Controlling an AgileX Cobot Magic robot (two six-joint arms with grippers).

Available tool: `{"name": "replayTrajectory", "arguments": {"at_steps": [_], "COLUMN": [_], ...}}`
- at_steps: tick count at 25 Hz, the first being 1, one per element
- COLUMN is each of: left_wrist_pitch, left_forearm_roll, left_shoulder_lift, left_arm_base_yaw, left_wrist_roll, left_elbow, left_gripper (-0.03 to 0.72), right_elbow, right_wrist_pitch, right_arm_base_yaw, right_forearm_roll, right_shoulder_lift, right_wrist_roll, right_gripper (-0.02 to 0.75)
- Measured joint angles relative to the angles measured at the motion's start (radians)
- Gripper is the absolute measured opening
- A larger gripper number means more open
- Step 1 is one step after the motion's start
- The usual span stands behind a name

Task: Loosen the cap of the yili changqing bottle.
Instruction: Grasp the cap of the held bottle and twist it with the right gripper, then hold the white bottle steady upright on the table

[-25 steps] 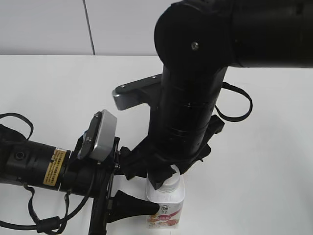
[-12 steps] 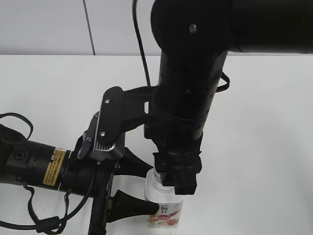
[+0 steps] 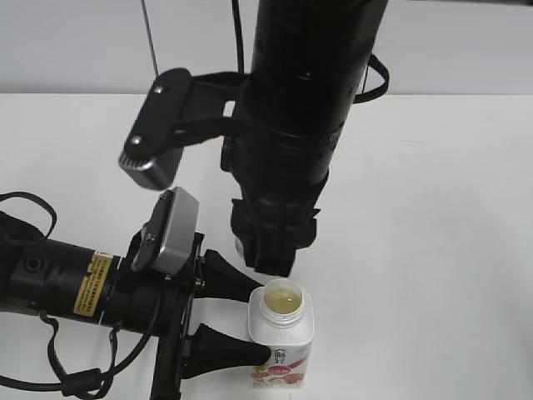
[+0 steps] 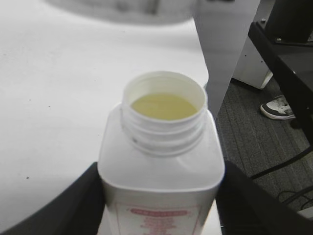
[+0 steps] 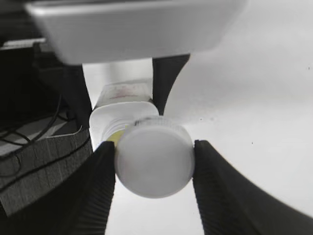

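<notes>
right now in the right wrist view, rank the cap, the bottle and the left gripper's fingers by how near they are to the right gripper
1. The cap: clamped between the right gripper's fingers.
2. The yili changqing bottle: just below and behind the cap, its neck open.
3. The left gripper's fingers: farthest, flanking the bottle's body.

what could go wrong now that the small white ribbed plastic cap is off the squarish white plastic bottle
1. The squarish white plastic bottle stands open, with pale yellow liquid high in its neck. If the left gripper squeezes or tilts it, the drink may spill onto the white table.
2. The right gripper pinches the small white ribbed plastic cap only by its sides, directly above the bottle. A slip could drop it onto the mouth or let it roll away.
</notes>
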Motion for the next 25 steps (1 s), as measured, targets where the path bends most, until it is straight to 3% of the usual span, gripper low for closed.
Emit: {"name": "replayTrajectory", "arguments": {"at_steps": [5,10,20,25], "left_wrist_pitch": [0.003,0.017,0.069,0.072], "left_forearm_roll": [-0.012,-0.107,-0.551,-0.763], "left_shoulder_lift": [0.000,0.000,0.001,0.001], "left_arm_base_yaw": [0.000,0.000,0.000,0.000], "left_wrist_roll": [0.022,0.114,0.298,0.326], "left_elbow": [0.000,0.000,0.000,0.000], "left_gripper": [0.427,0.426,0.426,0.426], "right_elbow": [-0.029,-0.029,-0.030,-0.030], "right_wrist_pitch": [0.002,0.004,-0.001,-0.093], "right_arm_base_yaw": [-0.007,-0.092,-0.441,-0.564], "right_forearm_roll": [-0.012,-0.012,-0.016,-0.022], "right_shoulder_lift": [0.000,-0.003,-0.031,-0.031], "right_wrist_roll": [0.167,0.317,0.512,0.606], "right_gripper": [0.386,0.386,0.386,0.386]}}
